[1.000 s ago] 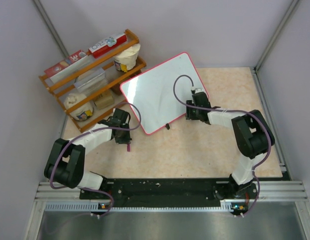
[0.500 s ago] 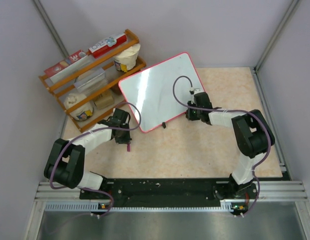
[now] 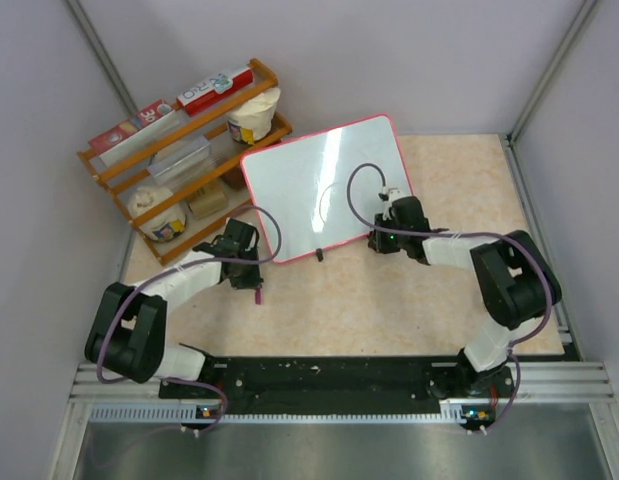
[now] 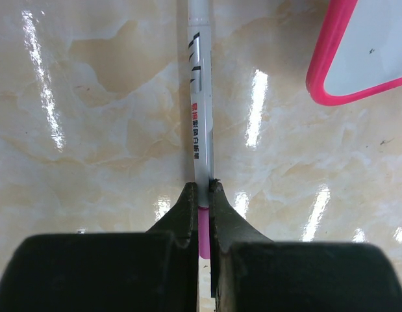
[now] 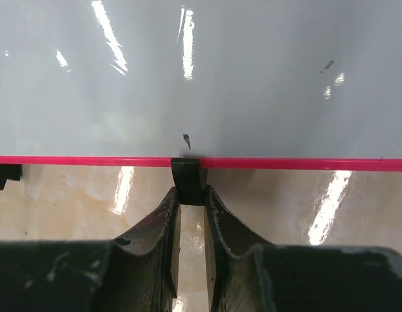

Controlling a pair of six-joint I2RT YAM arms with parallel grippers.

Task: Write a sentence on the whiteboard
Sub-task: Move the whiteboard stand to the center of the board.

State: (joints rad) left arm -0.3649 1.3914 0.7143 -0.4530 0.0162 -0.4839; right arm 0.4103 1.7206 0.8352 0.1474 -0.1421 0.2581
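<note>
The whiteboard (image 3: 324,185) lies on the table with its pink rim toward the arms. No sentence shows on its white face (image 5: 201,78), only glare and a small dark speck. My right gripper (image 3: 381,240) is at the board's near edge, shut on a black clip (image 5: 188,179) on the rim. A second clip (image 5: 4,174) shows at the far left of that edge. My left gripper (image 3: 245,265) is left of the board, just above the table, shut on a white marker (image 4: 201,130) with a pink end. The board's corner (image 4: 366,49) lies to its upper right.
A wooden rack (image 3: 179,150) with boxes, tubs and a cup stands at the back left, close to the board's left corner. Grey walls enclose the beige marble-patterned table (image 3: 389,300). Purple cables loop over the board from both arms.
My right gripper has closed on the black clip. It moved slightly nearer and the whiteboard turned with it, its near edge now closer to level. The left arm barely moved.
</note>
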